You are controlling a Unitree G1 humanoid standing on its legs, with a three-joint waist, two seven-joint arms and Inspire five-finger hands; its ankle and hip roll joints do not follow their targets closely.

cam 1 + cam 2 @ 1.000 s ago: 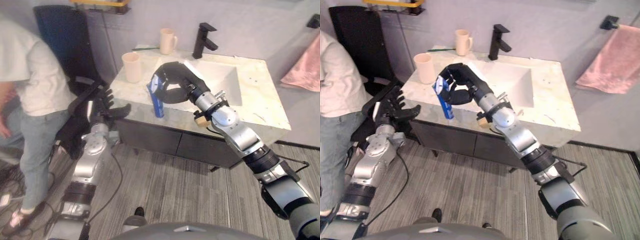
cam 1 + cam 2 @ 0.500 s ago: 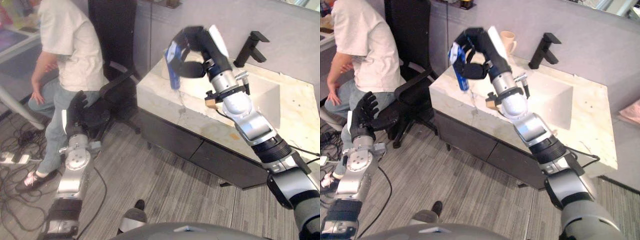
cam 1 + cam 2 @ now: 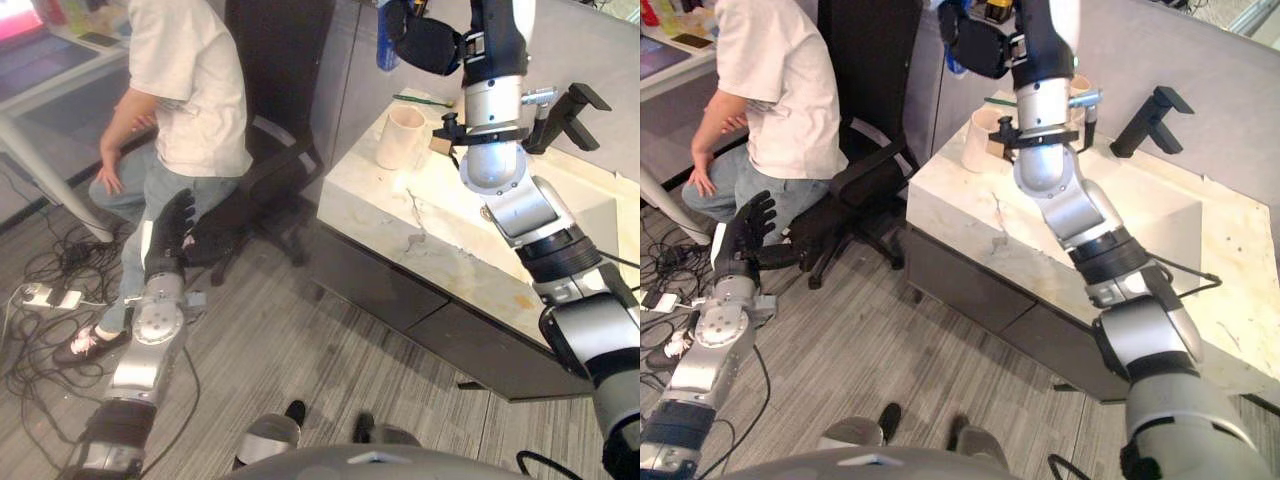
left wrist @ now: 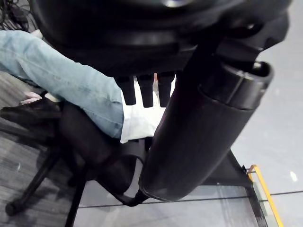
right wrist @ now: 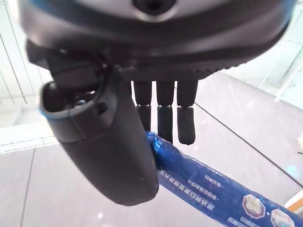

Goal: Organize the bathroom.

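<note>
My right hand (image 3: 432, 38) is raised high above the back left corner of the marble counter (image 3: 400, 215). It is shut on a blue toothpaste tube (image 5: 203, 189); thumb (image 5: 109, 142) and fingers (image 5: 163, 118) pinch its end. The tube (image 3: 385, 40) hangs down beside the hand, near the wall. Below it a beige cup (image 3: 400, 138) stands on the counter, with a green toothbrush (image 3: 425, 99) lying behind it. My left hand (image 3: 165, 230) hangs low over the floor by a black chair, fingers straight and holding nothing.
A black faucet (image 3: 575, 108) stands behind the sink basin (image 3: 1160, 205). A person (image 3: 190, 90) in a white shirt and jeans sits on the black office chair (image 3: 270, 170) left of the counter. Cables and a power strip (image 3: 45, 297) lie on the floor at far left.
The camera has swung, so the whole scene shifted. My right hand has lifted the tube further up, over the cup's corner. My left hand stays low and open.
</note>
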